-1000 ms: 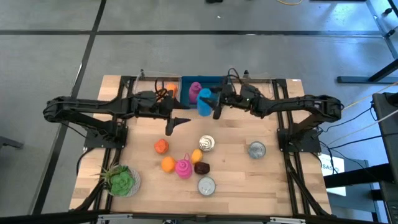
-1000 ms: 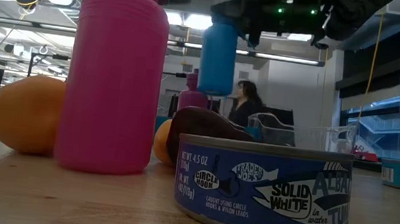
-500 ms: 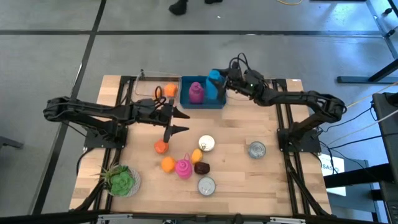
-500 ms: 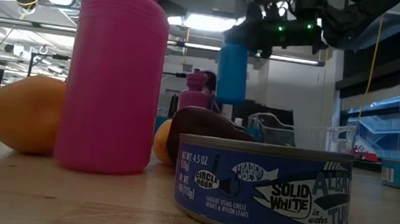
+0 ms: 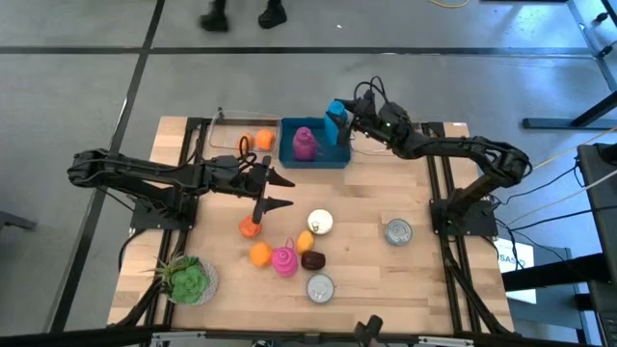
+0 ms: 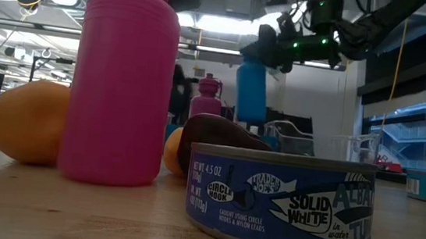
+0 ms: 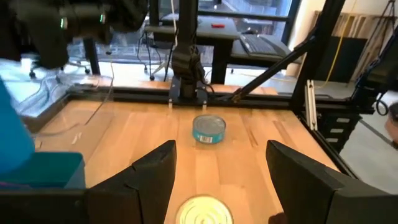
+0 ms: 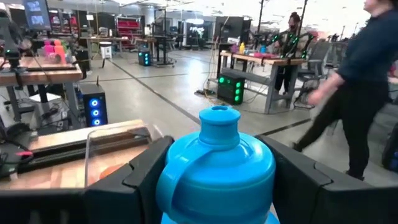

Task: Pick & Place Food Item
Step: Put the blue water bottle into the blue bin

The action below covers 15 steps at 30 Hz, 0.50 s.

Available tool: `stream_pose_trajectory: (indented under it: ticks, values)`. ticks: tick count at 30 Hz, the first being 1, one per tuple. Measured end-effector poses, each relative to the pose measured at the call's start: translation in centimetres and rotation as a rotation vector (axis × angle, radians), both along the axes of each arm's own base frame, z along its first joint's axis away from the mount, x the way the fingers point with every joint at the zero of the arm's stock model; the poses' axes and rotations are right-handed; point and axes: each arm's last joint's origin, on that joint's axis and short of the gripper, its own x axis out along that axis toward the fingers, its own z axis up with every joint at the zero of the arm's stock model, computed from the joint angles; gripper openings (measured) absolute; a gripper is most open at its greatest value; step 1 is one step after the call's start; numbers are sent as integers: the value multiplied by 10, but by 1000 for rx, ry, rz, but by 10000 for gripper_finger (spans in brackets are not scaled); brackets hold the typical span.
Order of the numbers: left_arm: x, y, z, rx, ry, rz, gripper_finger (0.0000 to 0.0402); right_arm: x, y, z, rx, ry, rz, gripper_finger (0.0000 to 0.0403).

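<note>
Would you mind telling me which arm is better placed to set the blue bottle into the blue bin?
The right. Its gripper already holds the blue bottle over the blue bin; the left gripper is open, empty, above mid-table.

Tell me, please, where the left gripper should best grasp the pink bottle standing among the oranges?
Probably from above, closing across the narrow cap of the pink bottle. It stands upright, and an orange and a dark food item crowd its sides. The left gripper is open nearby.
</note>
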Motion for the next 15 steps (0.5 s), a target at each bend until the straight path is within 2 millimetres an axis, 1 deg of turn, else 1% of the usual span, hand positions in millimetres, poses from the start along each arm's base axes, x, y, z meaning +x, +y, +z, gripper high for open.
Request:
stream_pose_trajectory:
  ticks: [3,8,11,15]
  values:
    - [0,0,0,2,-4,-1,240,5,-3,-13,25,28,17,220]
    - [0,0,0,2,-2,-1,240,12,-7,-23,28,-4,23,220]
    - [0,0,0,2,0,-1,240,20,-12,-28,39,5,27,220]
    - [0,0,0,2,0,-1,240,37,-20,-34,57,12,65,220]
